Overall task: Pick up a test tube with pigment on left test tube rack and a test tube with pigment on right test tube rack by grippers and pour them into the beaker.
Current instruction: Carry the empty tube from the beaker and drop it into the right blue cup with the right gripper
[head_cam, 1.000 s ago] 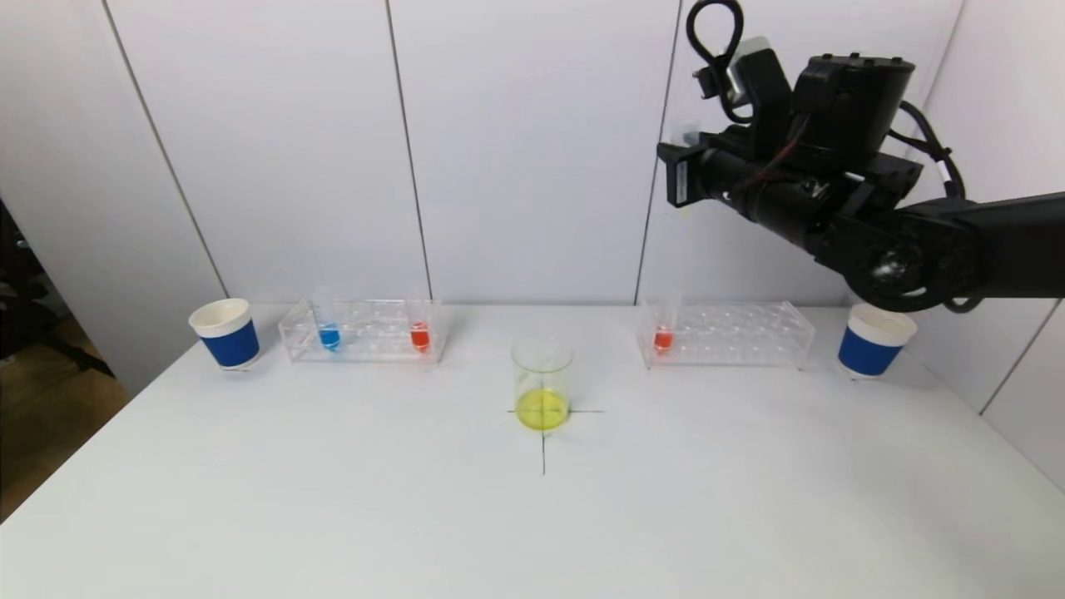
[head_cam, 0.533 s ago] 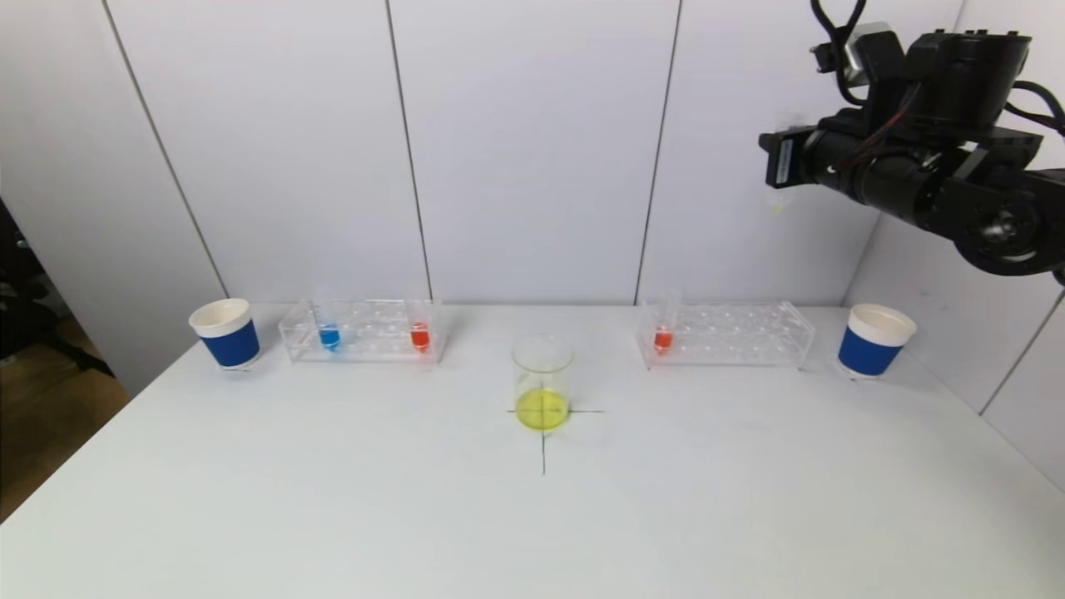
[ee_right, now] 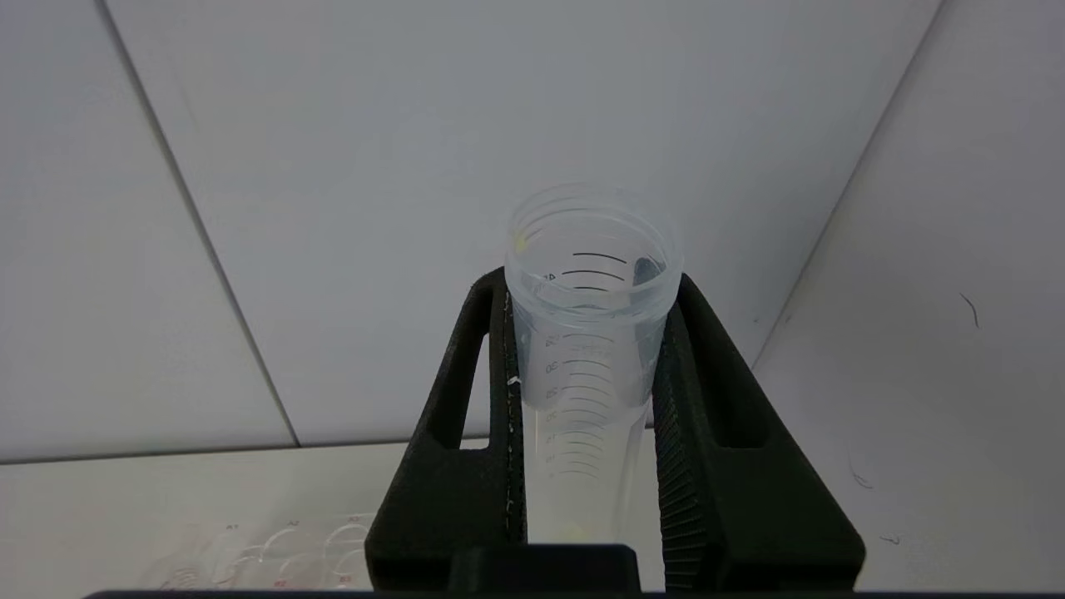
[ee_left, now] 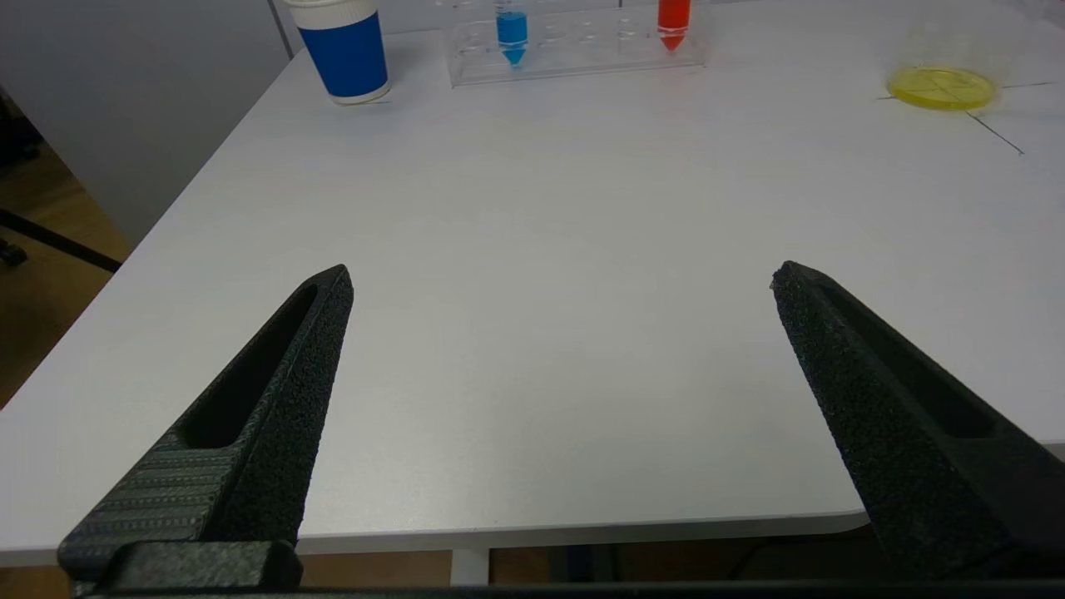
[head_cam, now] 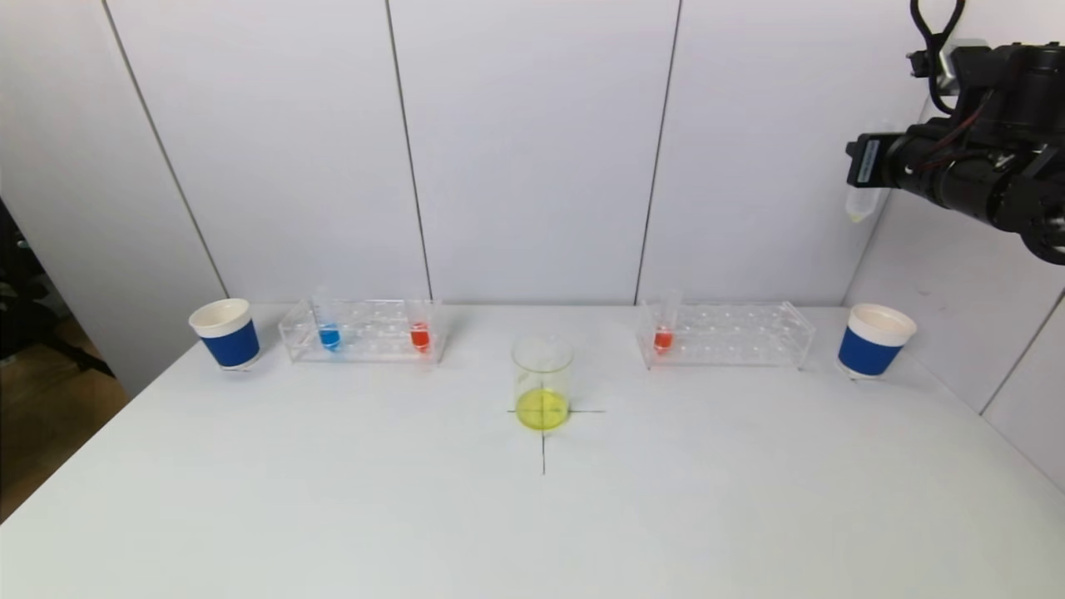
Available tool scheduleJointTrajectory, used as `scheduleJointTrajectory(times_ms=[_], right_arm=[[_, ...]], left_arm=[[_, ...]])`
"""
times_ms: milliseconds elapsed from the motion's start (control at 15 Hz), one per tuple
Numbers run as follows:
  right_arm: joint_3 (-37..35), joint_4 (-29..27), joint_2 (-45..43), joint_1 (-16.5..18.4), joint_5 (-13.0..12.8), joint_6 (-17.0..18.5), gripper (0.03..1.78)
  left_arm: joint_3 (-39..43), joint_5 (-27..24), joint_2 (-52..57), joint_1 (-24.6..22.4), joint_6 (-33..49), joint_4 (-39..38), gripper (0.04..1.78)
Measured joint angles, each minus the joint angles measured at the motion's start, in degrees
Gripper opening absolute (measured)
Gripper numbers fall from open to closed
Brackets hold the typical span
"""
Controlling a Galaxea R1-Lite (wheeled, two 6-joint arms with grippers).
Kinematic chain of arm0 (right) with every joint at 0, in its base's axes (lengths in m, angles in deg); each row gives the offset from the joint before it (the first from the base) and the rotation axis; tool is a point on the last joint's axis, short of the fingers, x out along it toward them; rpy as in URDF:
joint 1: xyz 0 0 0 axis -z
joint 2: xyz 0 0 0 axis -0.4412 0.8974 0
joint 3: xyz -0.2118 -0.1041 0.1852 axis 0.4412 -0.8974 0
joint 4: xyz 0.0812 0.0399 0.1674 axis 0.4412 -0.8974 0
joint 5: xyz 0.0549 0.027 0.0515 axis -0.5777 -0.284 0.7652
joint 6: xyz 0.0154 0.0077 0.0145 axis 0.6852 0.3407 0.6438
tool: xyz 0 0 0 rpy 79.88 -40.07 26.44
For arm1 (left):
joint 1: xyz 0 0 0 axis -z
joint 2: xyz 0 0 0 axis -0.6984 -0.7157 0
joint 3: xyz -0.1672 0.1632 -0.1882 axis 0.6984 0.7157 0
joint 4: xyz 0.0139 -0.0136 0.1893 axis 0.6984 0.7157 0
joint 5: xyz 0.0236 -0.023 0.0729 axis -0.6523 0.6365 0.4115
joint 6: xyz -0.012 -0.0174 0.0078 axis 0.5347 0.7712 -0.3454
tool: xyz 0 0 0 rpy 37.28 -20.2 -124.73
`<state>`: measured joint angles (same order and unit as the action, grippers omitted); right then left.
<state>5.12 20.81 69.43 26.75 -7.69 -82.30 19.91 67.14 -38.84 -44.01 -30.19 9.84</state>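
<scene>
The right arm is raised high above the desk's (head_cam: 333, 499) far right corner. Its right claw (ee_right: 586, 333) grips an emptied test tube (ee_right: 586, 366). The left claw (ee_left: 557, 283) is spread wide, holding nothing.

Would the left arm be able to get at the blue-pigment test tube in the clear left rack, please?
Probably yes. The left gripper has its jaws wide open and holds nothing, and bare white table lies between it and the blue-pigment test tube standing in the clear left rack.
</scene>
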Motion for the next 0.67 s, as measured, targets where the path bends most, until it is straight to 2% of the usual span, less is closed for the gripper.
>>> scheduleJointTrajectory(times_ms=[400,667], right_arm=[[-0.2,0.9,2.9,7.1,0.7,2.7,0.5],[-1.0,1.2,5.6,9.6,0.8,3.6,0.5]], left_arm=[[0.0,0.0,0.0,0.0,0.0,0.0,1.76],[0.0,0.0,0.0,0.0,0.0,0.0,1.76]])
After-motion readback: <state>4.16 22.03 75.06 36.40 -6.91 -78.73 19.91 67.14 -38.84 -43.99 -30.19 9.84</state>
